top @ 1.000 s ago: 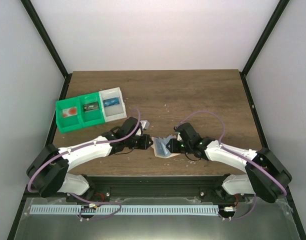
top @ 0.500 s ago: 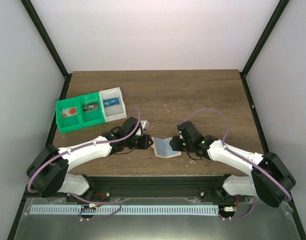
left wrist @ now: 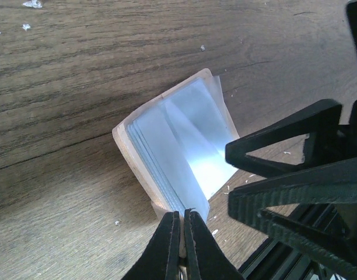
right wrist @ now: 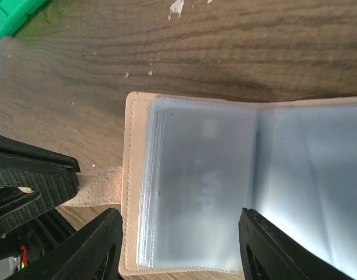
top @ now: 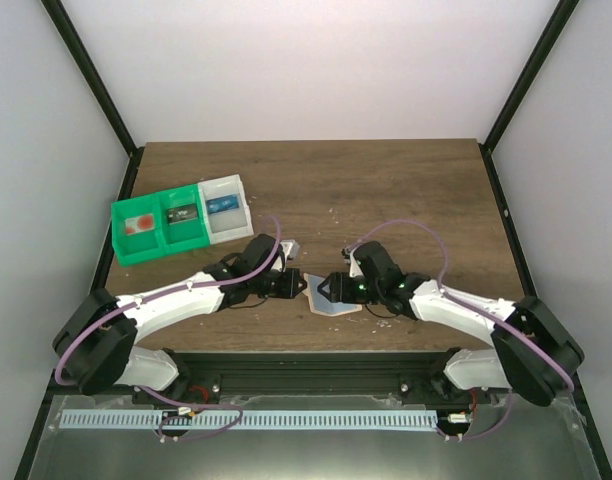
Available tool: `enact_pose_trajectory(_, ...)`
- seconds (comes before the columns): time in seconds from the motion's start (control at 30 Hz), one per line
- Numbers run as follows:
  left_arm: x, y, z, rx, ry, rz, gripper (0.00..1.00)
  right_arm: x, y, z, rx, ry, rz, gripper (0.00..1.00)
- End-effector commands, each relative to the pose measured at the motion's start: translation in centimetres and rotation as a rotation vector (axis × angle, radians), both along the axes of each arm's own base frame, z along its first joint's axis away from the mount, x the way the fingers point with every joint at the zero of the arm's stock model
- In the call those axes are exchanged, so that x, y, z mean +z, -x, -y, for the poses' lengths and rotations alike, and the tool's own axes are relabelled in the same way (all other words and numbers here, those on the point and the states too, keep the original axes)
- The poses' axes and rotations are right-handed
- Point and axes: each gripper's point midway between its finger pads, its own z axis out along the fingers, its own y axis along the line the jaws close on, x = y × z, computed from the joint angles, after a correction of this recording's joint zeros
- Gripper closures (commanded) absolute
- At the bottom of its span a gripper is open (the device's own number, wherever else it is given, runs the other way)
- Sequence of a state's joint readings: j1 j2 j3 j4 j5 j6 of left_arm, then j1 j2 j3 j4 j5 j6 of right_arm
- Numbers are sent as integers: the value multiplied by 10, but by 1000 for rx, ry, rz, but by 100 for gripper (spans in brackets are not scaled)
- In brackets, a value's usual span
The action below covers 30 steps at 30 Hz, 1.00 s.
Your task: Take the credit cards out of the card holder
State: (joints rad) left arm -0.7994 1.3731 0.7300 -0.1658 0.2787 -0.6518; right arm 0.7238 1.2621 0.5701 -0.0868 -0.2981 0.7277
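The card holder (top: 338, 308) lies opened on the wood, tan with clear plastic sleeves (left wrist: 178, 134). My left gripper (left wrist: 183, 214) is shut on its small side tab (right wrist: 100, 185), at the holder's left edge (top: 298, 285). My right gripper (right wrist: 178, 233) hovers just over the holder (right wrist: 167, 111), open, its fingers (right wrist: 102, 239) standing either side of the left stack of sleeves and pinching nothing. One pale card with faint print (right wrist: 207, 175) shows dimly through the top sleeve. Other credit cards in the holder cannot be made out.
A green bin (top: 158, 243) and an adjoining white bin (top: 236, 222) stand at the back left, holding a reddish card (top: 141, 224), a dark card (top: 181, 213) and a blue card (top: 222, 204). The table's near edge lies just in front of the holder.
My right gripper drew back to the right, then returned left over the holder with its jaws wider apart. The left gripper stayed shut on the tab.
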Motion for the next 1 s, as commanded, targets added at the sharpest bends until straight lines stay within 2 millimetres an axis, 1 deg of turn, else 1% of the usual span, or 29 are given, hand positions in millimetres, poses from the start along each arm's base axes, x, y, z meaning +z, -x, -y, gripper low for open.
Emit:
enact_pose_trajectory(0.0,9,-1,6,-14,32,16,100,-1,8,-16,63,-41,-26,43)
enact_pose_trajectory(0.3,11,0,6,-13,35,20,100,-23,14,-22,94,-1,-78,44)
enact_pose_trajectory(0.5,11,0,6,-13,34,21,100,-32,14,-19,82,30,-84,48)
enact_pose_trajectory(0.6,10,0,5,-14,32,20,100,-38,14,-14,70,61,-91,50)
enact_pose_trajectory(0.77,9,0,4,-13,29,20,100,-39,11,-7,45,95,-77,56)
enact_pose_trajectory(0.97,9,0,4,-11,28,19,100,-40,8,0,19,134,-65,56)
